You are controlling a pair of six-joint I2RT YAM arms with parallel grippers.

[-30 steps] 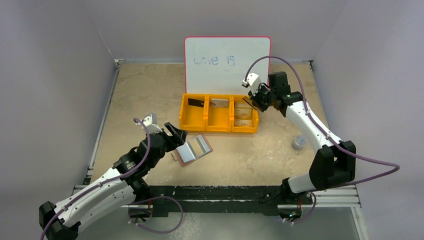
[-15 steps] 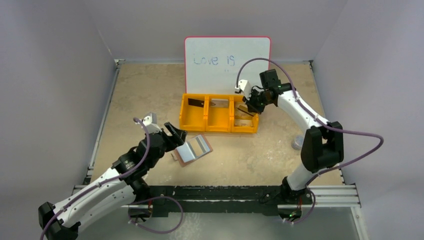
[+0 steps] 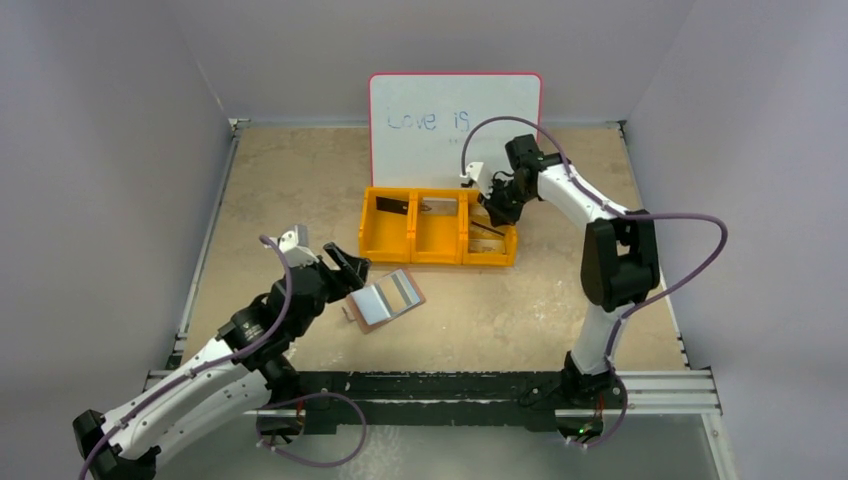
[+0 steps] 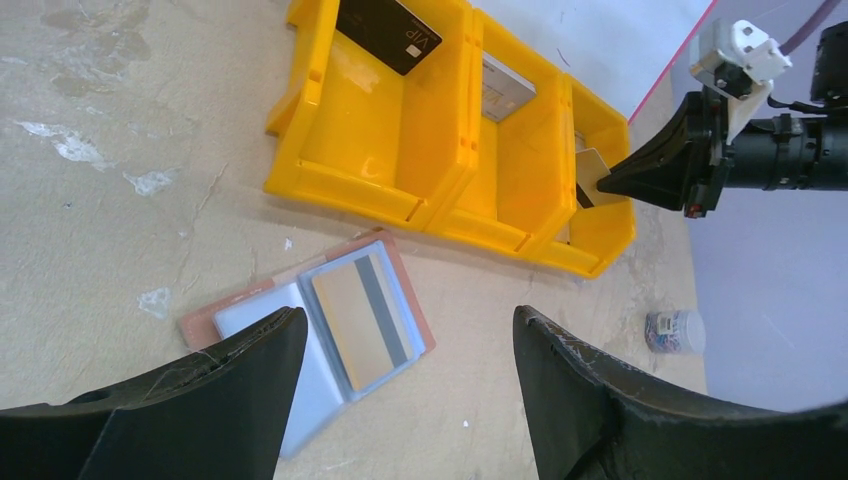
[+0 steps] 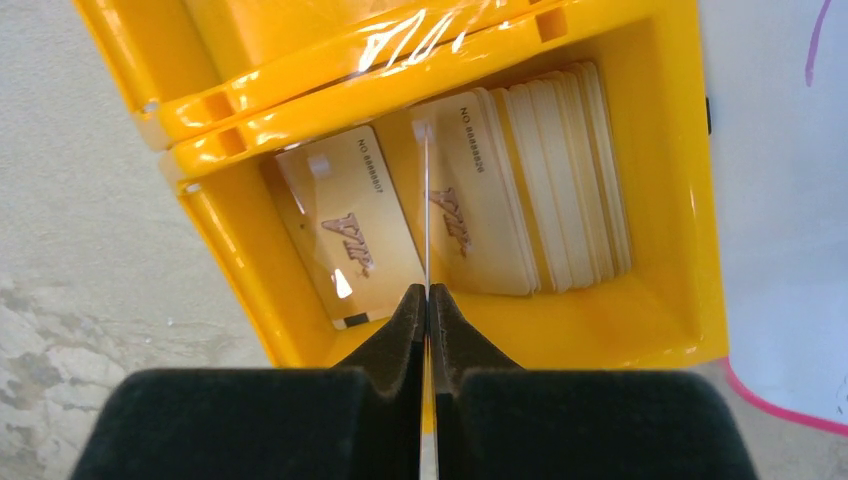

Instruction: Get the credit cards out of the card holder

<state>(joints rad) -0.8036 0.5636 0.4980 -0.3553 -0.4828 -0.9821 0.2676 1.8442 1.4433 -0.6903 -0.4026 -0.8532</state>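
The brown card holder [image 3: 385, 298] lies open on the table, and a beige card with a dark stripe [image 4: 365, 318] sits in its clear pocket. My left gripper [image 3: 350, 272] is open and empty just above the holder's left half, its jaws wide apart in the left wrist view [image 4: 408, 328]. My right gripper [image 3: 492, 212] is shut on a thin card [image 5: 427, 200], seen edge-on, over the right compartment of the orange tray [image 3: 438, 257]. A black card [image 4: 390, 35] leans in the left compartment and a greyish card [image 4: 505, 88] in the middle one.
Several beige cards [image 5: 540, 170] lie stacked in the tray's right compartment, and one [image 5: 350, 230] lies beside them. A whiteboard [image 3: 455, 115] stands right behind the tray. A small round jar [image 4: 672, 330] sits on the table right of the tray.
My right arm has lowered its gripper, with the card, over the right compartment. My left arm has barely moved.
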